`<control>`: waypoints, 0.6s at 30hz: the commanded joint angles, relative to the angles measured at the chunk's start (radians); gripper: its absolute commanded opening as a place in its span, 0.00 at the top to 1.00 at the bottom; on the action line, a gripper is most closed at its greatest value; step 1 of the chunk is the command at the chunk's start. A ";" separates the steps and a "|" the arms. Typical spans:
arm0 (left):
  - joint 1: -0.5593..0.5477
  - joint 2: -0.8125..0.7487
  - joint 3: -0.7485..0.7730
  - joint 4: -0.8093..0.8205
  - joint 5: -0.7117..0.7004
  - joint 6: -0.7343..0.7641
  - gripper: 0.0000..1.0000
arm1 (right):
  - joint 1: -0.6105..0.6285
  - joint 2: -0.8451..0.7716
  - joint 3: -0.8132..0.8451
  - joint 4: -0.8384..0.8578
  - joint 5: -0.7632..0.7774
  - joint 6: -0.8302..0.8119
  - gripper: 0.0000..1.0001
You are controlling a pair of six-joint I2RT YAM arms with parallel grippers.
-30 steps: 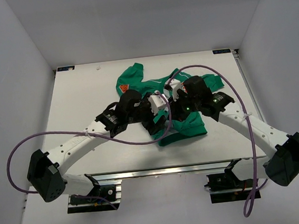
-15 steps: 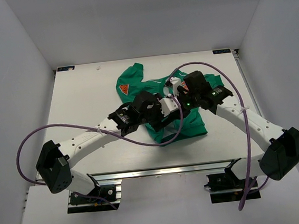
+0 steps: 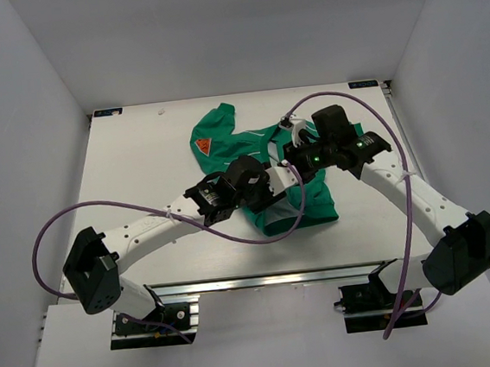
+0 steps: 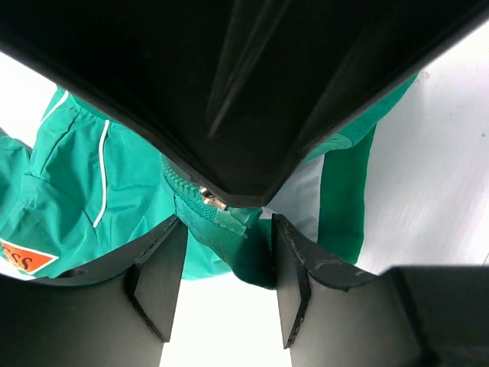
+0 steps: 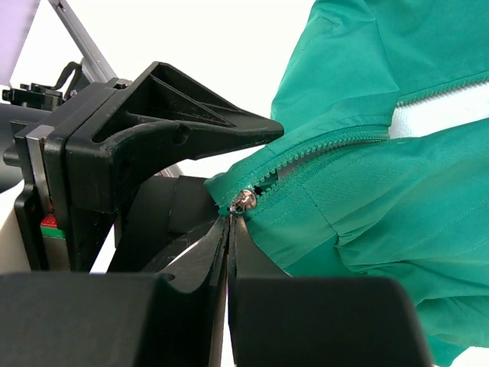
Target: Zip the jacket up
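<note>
Since a second ago the left gripper (image 3: 286,178) has shifted slightly and sunk a little, and the right gripper (image 3: 295,158) has risen a little, still holding the front of the jacket (image 3: 316,204); the two now meet nose to nose over the garment's middle.

The right gripper has its jaws pressed together on the small metal zipper pull (image 5: 244,200), which shows just past its fingertips; the left gripper is closing on the bunched green hem (image 4: 221,237) at the foot of the zip, cloth filling the gap between its fingers, just beside the pull and facing the right gripper's tips.

As for progress, the slider sits at the very bottom; beyond the right gripper the teeth (image 5: 328,157) run close together for a short stretch, with a small dark gap right past the slider, then part to show the pale lining (image 5: 439,107). I judge the two halves joined and the slider seated, though whether the pin is fully home I cannot tell; the pull up the front looks barely begun, so nearly the whole run to the collar is left.

The rest of the jacket lies crumpled on the table beyond both grippers; a sleeve (image 3: 217,121) with an orange patch (image 3: 204,144) trails away on the left gripper's outer side.
</note>
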 commanded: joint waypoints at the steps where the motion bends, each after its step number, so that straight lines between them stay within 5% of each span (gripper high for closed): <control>1: -0.006 -0.028 0.000 0.017 -0.002 0.003 0.42 | -0.001 -0.002 0.036 0.003 -0.042 0.020 1.00; 16: -0.012 -0.051 -0.002 0.034 0.038 0.015 0.53 | -0.001 0.026 0.041 -0.006 -0.025 -0.005 1.00; 18: -0.012 -0.044 0.006 0.029 0.038 0.015 0.64 | -0.001 0.026 0.041 -0.007 -0.024 -0.002 1.00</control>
